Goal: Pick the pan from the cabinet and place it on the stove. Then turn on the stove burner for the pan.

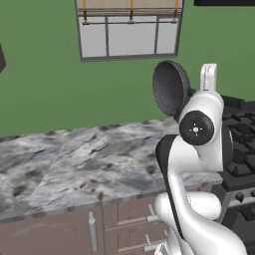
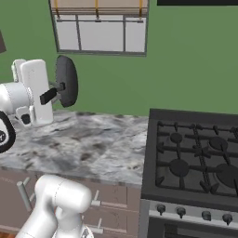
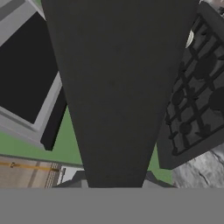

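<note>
I hold the pan (image 2: pixel 66 81) in the air, turned up on its edge, over the marble counter (image 2: pixel 93 144) to the left of the stove (image 2: pixel 195 158). My gripper (image 2: pixel 52 94) is shut on the pan's thin dark handle. From the left base, the pan (image 1: pixel 171 88) shows its round dark inside above my arm's elbow. The handle (image 3: pixel 118 87) runs wide and dark up the middle of the hand view, with the stove (image 3: pixel 197 87) to its right. The nearest stove burner (image 2: pixel 179 167) is bare. A mauve-brown corner of the cabinet (image 1: pixel 1 57) shows at the far left.
A window (image 1: pixel 129 30) sits in the green wall behind the counter. Front knobs (image 2: pixel 181 212) line the stove's lower edge. Drawer units with silver handles (image 1: pixel 92 231) run under the counter. A grey appliance with a black front (image 3: pixel 26 78) hangs above the stove.
</note>
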Available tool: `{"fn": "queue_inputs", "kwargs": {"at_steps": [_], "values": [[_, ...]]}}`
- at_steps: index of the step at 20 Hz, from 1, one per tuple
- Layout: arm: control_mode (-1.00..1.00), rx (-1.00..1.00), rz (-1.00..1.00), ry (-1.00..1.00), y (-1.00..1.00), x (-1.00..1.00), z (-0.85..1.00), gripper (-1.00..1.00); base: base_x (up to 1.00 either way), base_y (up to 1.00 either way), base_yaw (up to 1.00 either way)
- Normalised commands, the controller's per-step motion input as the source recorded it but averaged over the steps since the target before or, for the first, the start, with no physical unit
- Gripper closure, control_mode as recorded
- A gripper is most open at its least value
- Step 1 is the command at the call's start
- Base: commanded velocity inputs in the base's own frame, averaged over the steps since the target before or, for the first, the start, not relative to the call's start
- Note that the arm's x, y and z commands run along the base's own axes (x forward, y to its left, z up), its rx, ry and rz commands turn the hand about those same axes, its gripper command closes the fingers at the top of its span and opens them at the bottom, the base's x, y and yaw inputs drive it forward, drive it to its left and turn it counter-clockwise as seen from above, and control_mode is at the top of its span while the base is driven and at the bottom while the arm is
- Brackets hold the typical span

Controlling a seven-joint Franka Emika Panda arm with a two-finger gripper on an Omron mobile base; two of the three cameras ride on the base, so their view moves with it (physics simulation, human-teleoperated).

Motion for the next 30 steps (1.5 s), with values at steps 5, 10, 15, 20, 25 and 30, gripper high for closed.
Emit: {"fn": "queue_inputs", "kwargs": {"at_steps": [5,10,15,20,25,30], "values": [[1.0,0.0,0.0,0.0,0.0,0.0,0.0,1.0,0.0,0.0,0.0],[1.0,0.0,0.0,0.0,0.0,0.0,0.0,1.0,0.0,-0.11,0.0],[-1.0,0.14,-0.04,-0.01,-0.56,0.01,-0.02,1.0,0.0,0.0,0.0],[-1.0,0.22,-0.03,0.01,-0.77,0.0,-0.14,1.0,0.0,0.0,0.0],[-1.0,0.22,-0.01,0.08,-0.76,-0.1,-0.18,1.0,0.0,0.0,0.0],[-1.0,0.22,-0.03,0.08,-0.77,-0.47,-0.2,1.0,0.0,0.0,0.0]]}}
